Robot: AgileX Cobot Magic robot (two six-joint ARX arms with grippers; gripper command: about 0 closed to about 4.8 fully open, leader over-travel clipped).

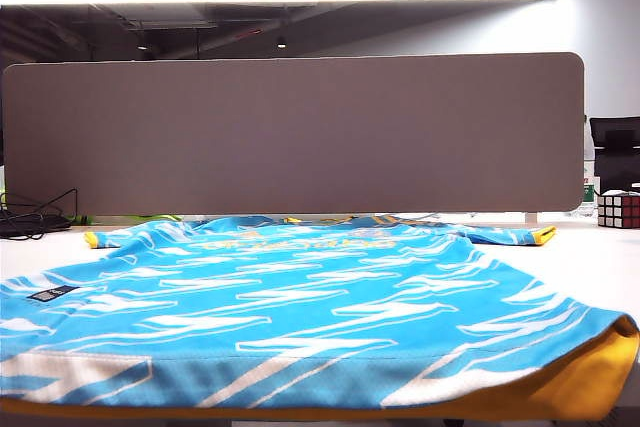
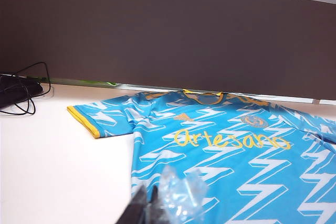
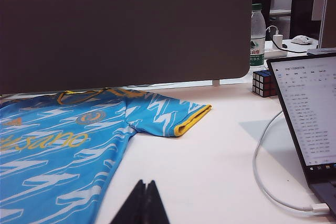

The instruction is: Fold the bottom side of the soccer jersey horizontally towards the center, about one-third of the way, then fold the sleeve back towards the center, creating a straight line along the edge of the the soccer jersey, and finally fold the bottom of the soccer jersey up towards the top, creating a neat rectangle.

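Observation:
The soccer jersey [image 1: 300, 307] lies spread flat on the white table, front up, sky-blue with white jagged streaks. Its hem is nearest the exterior camera, with yellow lining showing at the right corner [image 1: 590, 377]. Yellow lettering [image 2: 231, 139] crosses the chest. My left gripper [image 2: 149, 190] is shut, hovering over the jersey's edge below the yellow-cuffed sleeve [image 2: 89, 121]. A crumpled clear plastic scrap [image 2: 181, 195] sits beside its fingers. My right gripper [image 3: 146, 182] is shut with nothing in it, over bare table next to the jersey [image 3: 58, 150], short of the other sleeve [image 3: 173, 116]. Neither gripper shows in the exterior view.
A brown partition [image 1: 290, 132] walls off the table's far side. A Rubik's cube [image 1: 618, 209] stands at the far right, with a water bottle [image 3: 257, 35] behind it. An open laptop [image 3: 310, 114] and its white cable [image 3: 262, 174] lie right of the jersey. Black cables [image 1: 30, 219] lie far left.

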